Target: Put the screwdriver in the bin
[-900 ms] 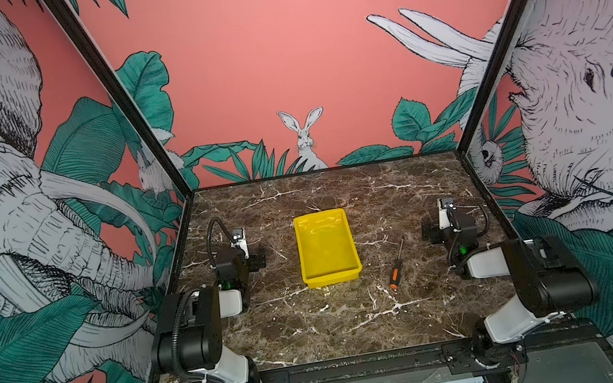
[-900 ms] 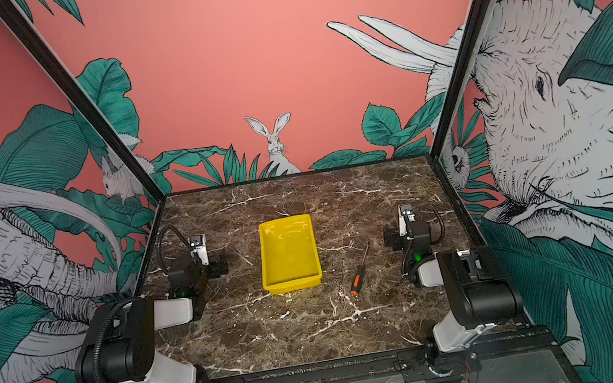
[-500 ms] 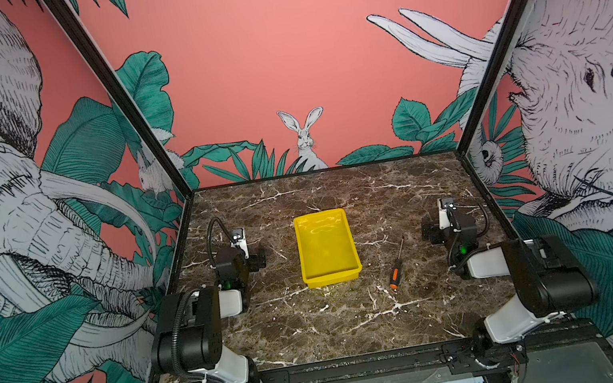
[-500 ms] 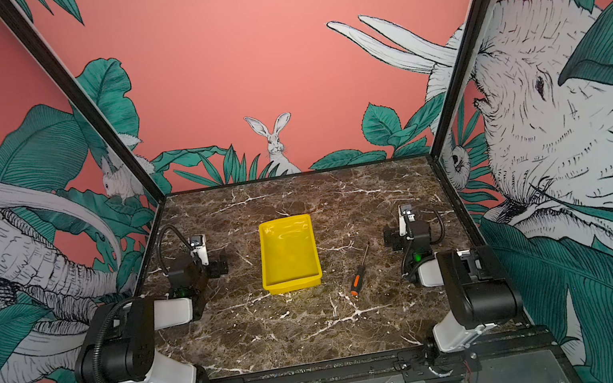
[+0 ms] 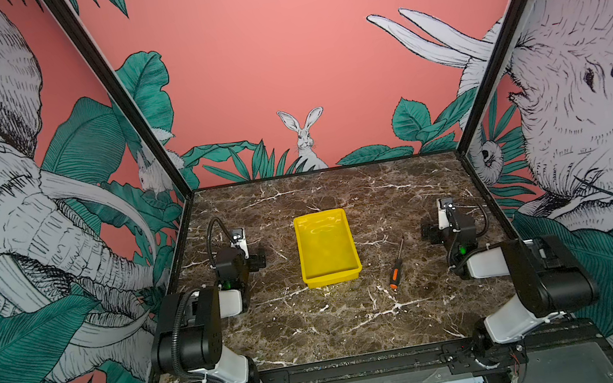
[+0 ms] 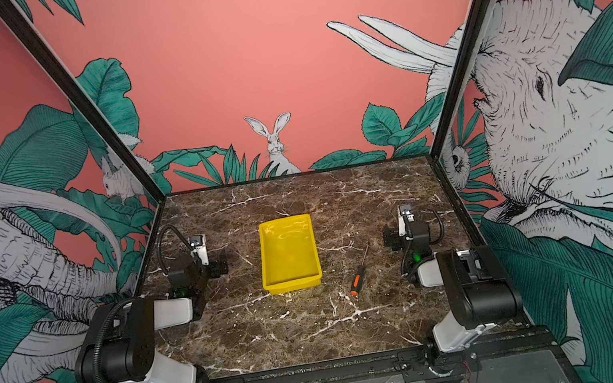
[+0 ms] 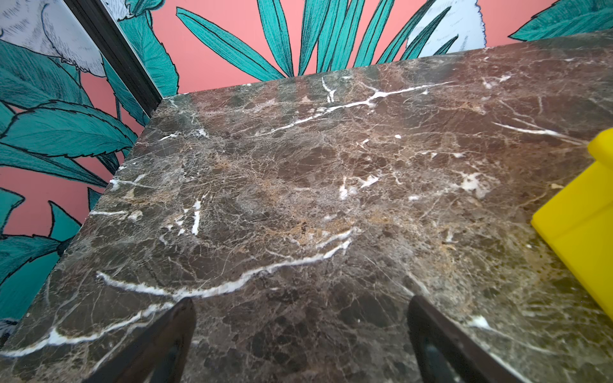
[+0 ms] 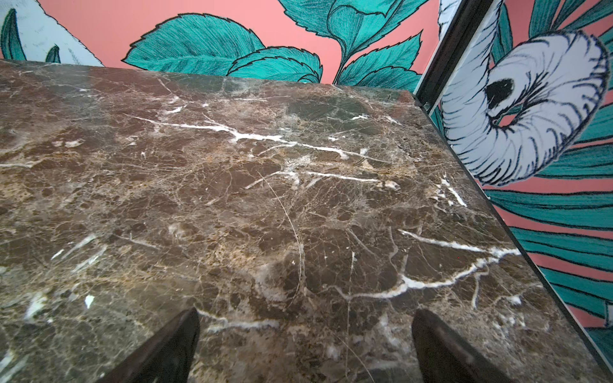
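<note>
Nothing had shifted in the last second: I had the left gripper [image 7: 300,308] and right gripper [image 8: 305,315] parked wide and empty, and the screwdriver [image 5: 398,264] lay on the marble tabletop [image 5: 319,325] between the yellow bin [image 5: 332,279] and the right gripper, so the pickup hadn't begun.

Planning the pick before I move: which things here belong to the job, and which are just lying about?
Job: screwdriver; yellow bin; right gripper, open; left gripper, open.
Just there: marble table; painted walls. No other loose item shows.
</note>
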Tool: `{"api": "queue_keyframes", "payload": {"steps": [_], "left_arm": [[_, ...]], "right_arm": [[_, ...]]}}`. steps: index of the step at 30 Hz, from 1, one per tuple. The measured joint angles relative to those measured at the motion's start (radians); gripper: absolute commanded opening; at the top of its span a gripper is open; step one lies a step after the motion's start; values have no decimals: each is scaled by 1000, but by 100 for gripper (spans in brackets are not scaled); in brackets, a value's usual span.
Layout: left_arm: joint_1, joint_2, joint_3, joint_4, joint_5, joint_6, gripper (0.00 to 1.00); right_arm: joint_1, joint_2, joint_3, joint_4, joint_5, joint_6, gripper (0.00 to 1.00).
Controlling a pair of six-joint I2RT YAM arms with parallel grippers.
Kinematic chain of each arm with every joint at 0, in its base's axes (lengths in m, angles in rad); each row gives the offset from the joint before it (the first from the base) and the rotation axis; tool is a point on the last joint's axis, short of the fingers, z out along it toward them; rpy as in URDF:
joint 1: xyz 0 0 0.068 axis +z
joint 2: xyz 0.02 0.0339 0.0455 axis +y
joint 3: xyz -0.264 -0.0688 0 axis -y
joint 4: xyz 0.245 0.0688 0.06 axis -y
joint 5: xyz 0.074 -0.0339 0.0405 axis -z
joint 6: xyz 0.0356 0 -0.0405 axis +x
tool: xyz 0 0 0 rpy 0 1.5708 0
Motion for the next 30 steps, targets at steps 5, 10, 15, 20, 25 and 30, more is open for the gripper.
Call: {"api": "queue_keyframes", "payload": {"steps": [5,10,15,20,25,30], "left_arm": [[0,0,0,0,0,0,100],[0,0,0,0,-4,-1,100],[0,-2,10,-28,-17,-3,100],[-1,-80,124,-267,-44,-26,100],[-4,-250,308,-552,-67,-139,100],[-5,-349,511,-812,-29,-262,100]], "right_arm": [[0,0,0,0,0,0,99],[0,0,0,0,0,0,99],[0,-21,15,-61,-5,0,99],[0,-133,170,-369,-24,35,99],[0,-272,342,-648,-42,174,99],[58,-369,460,-925,-23,309,99]]}}
